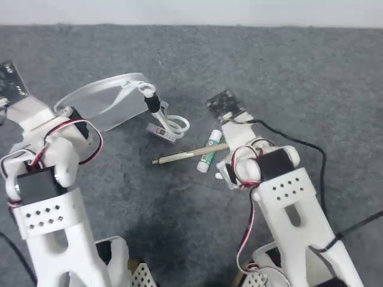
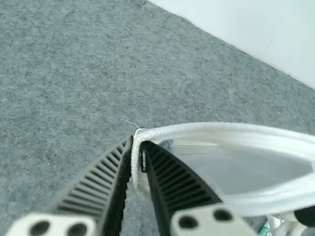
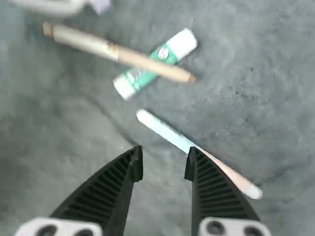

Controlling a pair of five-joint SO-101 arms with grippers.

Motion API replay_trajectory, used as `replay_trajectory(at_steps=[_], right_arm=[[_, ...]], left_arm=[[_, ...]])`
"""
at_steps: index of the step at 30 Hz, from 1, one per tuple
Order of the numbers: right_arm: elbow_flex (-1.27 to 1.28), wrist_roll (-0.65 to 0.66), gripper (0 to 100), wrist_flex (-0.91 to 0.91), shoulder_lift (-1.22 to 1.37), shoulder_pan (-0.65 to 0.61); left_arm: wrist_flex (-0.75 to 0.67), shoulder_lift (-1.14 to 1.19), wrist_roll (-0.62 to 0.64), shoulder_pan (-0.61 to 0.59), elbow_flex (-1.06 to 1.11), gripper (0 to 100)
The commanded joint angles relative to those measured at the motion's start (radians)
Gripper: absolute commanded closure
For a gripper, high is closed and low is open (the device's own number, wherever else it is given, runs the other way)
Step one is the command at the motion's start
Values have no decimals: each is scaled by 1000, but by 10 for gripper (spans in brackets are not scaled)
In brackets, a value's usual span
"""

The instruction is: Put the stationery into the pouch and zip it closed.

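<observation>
Pouch (image 2: pixel 236 133) pinched — left hand (image 2: pixel 136 143).

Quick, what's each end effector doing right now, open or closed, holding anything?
Left end effector: closed on the pouch rim.
Right end effector: open, holding nothing, over a pale blue pen.

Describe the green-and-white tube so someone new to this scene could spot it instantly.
On the grey mat, in the high view, look just right of the clear pouch. The tube lies there under a tan pen that crosses it. It is short, thick and green-labelled, while the pen is slim and plain.
</observation>
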Motion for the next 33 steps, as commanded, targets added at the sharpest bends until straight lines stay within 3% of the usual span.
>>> replay_trajectory(at_steps=[1, 8, 16, 33], right_arm=[[-55, 163, 857, 16, 47, 12], [-60, 367, 857, 4, 246, 10], [-61, 493, 857, -107, 426, 7], [-129, 502, 861, -285, 638, 44]], left_arm=[[-29, 5, 17, -8, 5, 991], [-29, 5, 14, -8, 5, 991], [-29, 5, 9, -8, 5, 991], [-29, 5, -6, -8, 7, 991]])
